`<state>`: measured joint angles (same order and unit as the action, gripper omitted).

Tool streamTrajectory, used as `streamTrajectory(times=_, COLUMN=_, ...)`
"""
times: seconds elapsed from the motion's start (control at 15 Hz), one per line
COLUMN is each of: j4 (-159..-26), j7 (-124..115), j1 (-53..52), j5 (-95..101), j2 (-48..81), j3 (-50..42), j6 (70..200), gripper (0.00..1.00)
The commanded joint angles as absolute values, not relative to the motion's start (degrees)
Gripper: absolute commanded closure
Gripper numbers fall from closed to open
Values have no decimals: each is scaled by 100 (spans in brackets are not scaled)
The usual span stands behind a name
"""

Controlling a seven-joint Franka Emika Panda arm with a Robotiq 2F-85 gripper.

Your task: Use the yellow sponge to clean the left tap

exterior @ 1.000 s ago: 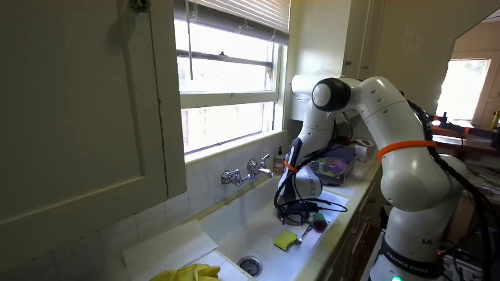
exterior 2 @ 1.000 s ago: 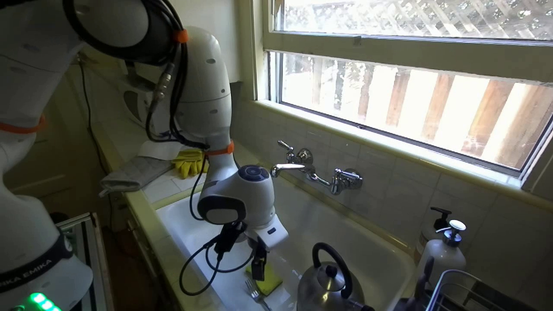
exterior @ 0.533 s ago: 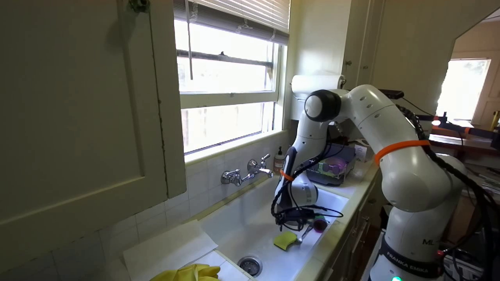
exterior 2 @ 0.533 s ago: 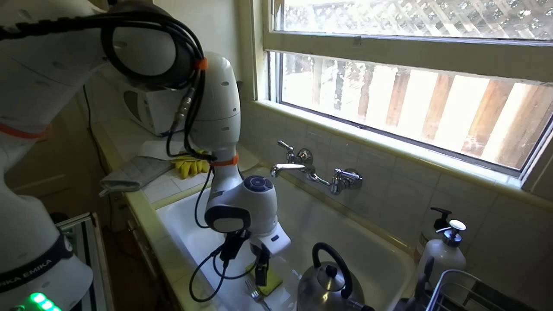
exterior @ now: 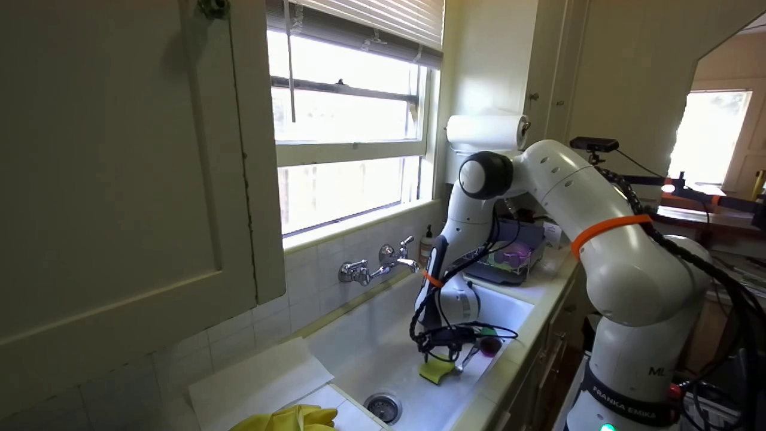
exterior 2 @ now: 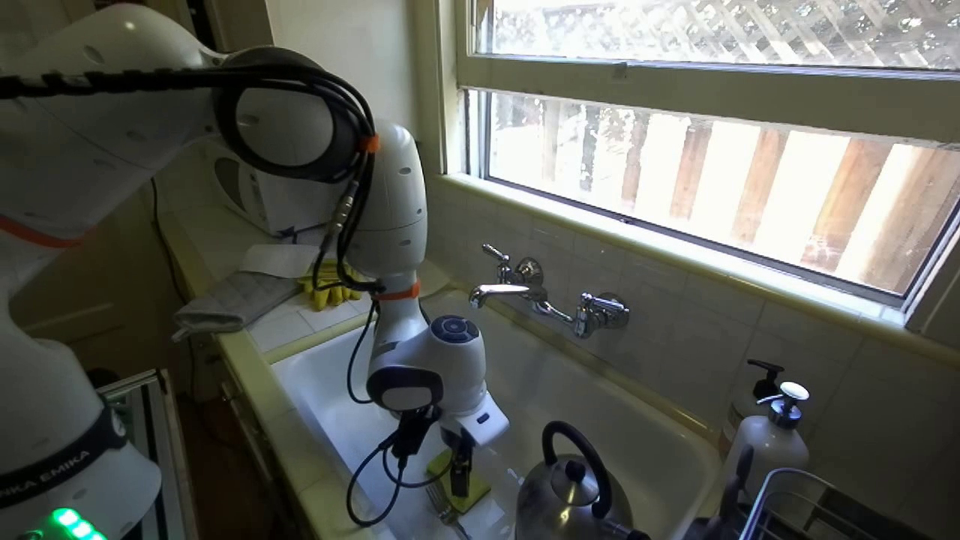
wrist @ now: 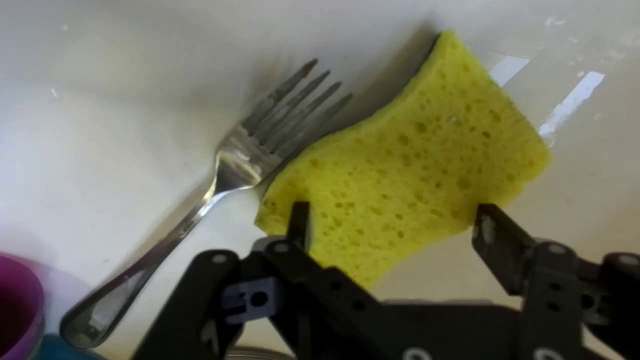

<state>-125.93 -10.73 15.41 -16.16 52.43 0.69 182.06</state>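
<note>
Lower than before, the gripper (wrist: pixel 391 215) has come near the yellow sponge (wrist: pixel 400 165), which lies in the sink (exterior: pixel 365 344). The jaws stand wide apart over the sponge; whether they touch it, I cannot tell. Just beside it lies a fork (wrist: pixel 232 170), then a purple cup (wrist: pixel 20 300). Well apart, above the sink, is the left tap (exterior: pixel 358 272).

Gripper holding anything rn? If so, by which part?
Nothing held: fingers stand open over the yellow sponge, which lies in the sink; contact can't be told.
</note>
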Motion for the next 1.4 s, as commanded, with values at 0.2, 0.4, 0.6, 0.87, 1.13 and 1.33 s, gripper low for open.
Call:
streamTrajectory(times=0.2, j4=-12367, j7=-1080, j1=1323, j5=-1526, j2=5530, j3=-105, j6=18362, gripper=67)
streamTrajectory(times=0.4, j4=-12381, j7=-1058, j1=1352, j5=-1516, j2=5489, j3=-89, j6=18354, gripper=89)
streamTrajectory(times=0.6, j4=-12376, j7=-1019, j1=1416, j5=-1497, j2=5462, j3=-36, j6=18320, gripper=100)
streamTrajectory(times=0.87, j4=-12456, j7=-918, j1=1578, j5=-1474, j2=5356, j3=85, j6=18325, gripper=100)
streamTrajectory(times=1.13, j4=-12715, j7=-868, j1=1794, j5=-1495, j2=5100, j3=247, j6=18465, gripper=67)
streamTrajectory(times=1.33, j4=-12769, j7=-861, j1=1903, j5=-1476, j2=5025, j3=334, j6=18535, gripper=45)
